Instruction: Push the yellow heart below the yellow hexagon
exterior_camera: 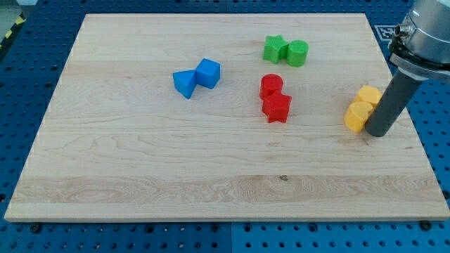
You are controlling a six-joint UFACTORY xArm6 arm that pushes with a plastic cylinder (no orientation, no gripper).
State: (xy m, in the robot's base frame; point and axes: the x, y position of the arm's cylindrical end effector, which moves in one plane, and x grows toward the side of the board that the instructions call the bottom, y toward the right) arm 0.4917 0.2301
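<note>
The yellow heart (357, 116) lies near the board's right edge, touching the yellow hexagon (368, 95), which sits just above and to its right. My tip (377, 133) rests on the board directly right of the heart and below the hexagon, close against both. The rod partly hides the right side of both yellow blocks.
A green star (275, 48) and green cylinder (297, 53) sit together at the view's top centre-right. A red cylinder (271, 86) and red star (277, 107) touch in the middle. Two blue blocks (185, 83) (208, 72) touch left of centre. The board's right edge (415, 133) is close to the tip.
</note>
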